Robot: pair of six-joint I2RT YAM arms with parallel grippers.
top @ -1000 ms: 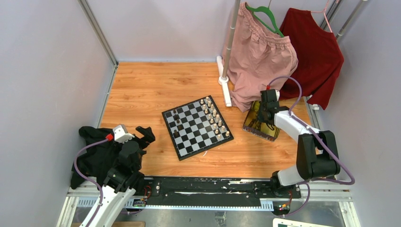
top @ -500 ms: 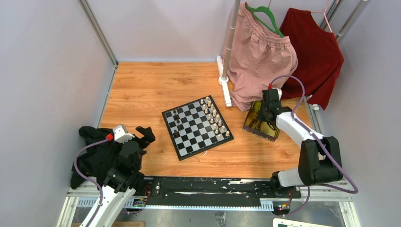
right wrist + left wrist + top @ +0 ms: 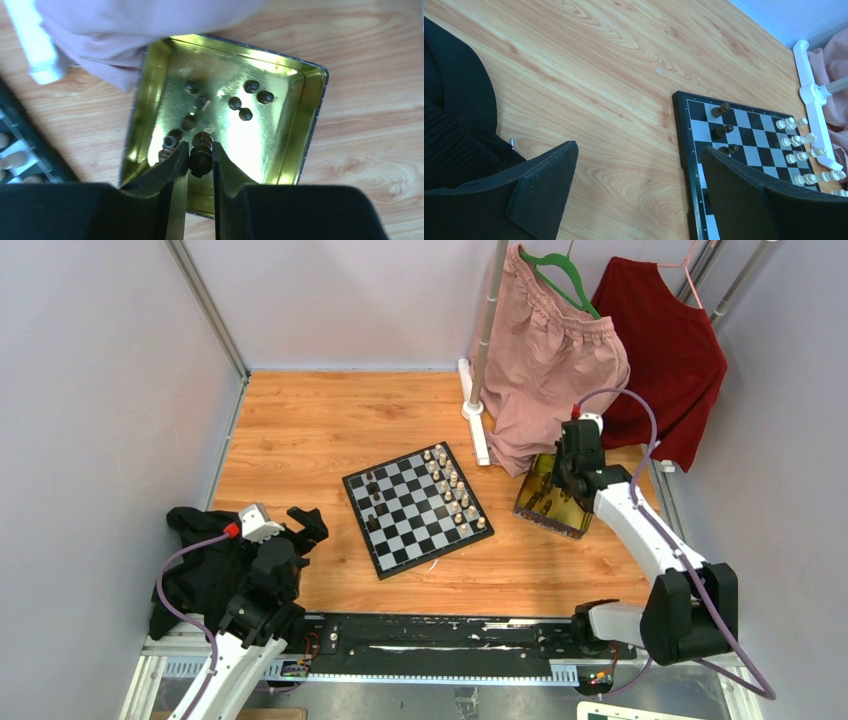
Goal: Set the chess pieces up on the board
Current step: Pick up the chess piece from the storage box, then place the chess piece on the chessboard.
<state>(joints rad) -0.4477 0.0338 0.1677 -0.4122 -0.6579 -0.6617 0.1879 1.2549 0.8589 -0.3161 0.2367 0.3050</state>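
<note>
Since the right jaws clamp a dark piece [image 3: 201, 156] over the tray [image 3: 292, 145], left jaws apart, raise it straight clear.

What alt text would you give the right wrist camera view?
The right gripper pinches a dark chess piece over a shiny gold tray on a wooden table. More dark pieces lie loose in the tray; pink cloth overhangs its far corner, and a chessboard edge shows at left.

One board [image 3: 402, 543], one tray [image 3: 548, 516], two hanging garments [image 3: 550, 350]
</note>
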